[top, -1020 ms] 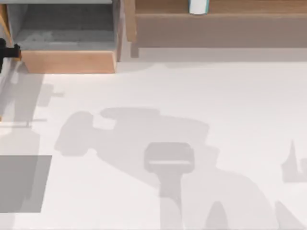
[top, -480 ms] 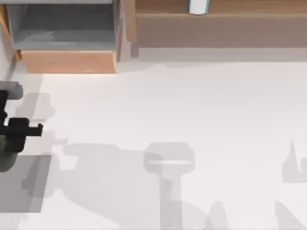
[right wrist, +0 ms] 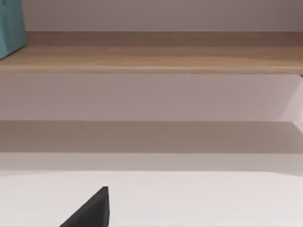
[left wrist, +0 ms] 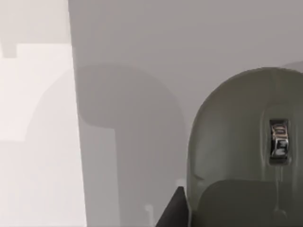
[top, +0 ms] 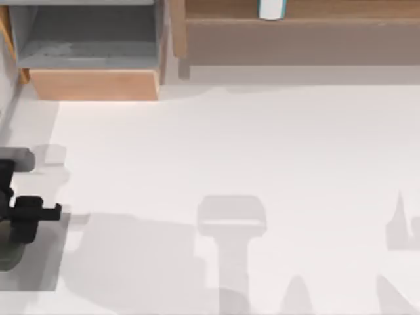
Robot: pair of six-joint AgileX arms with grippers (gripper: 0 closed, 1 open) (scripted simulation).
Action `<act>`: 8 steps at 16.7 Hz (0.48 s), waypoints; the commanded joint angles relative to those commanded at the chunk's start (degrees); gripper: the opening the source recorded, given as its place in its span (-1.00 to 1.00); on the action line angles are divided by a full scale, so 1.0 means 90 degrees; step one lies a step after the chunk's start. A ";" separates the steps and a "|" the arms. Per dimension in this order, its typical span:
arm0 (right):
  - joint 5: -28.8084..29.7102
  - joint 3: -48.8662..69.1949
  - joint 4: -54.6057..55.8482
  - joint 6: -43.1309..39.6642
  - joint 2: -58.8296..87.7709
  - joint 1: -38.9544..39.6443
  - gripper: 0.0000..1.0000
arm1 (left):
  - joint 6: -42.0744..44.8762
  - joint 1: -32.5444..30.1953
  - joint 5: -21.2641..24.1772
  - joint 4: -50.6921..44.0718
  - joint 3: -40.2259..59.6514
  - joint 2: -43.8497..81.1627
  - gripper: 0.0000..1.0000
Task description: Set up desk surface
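Left gripper [top: 26, 213] hangs over the grey mat [top: 39, 272] at the desk surface's [top: 262, 144] left edge, carrying a grey mouse [left wrist: 241, 151], jaw state unclear — best lowered level onto the mat.

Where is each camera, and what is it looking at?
Top view: above the table, looking down on the desk surface; left gripper shows at the left edge over the grey mat.
Left wrist view: on the left arm, looking at an olive-grey rounded object close up.
Right wrist view: on the right arm, facing the wooden shelf.
Shared: top and right wrist views both show the shelf.
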 joint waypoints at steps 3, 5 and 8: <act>0.0000 0.0000 0.0000 0.0000 0.0000 0.0000 1.00 | 0.0015 0.0017 -0.0001 -0.0012 0.0011 0.0022 -1.00; 0.0000 0.0000 0.0000 0.0000 0.0000 0.0000 1.00 | 0.0006 0.0028 -0.0029 0.0027 0.0041 0.0032 -1.00; 0.0000 0.0000 0.0000 0.0000 0.0000 0.0000 1.00 | -0.0025 0.0080 -0.0250 0.0354 0.0258 0.0069 -1.00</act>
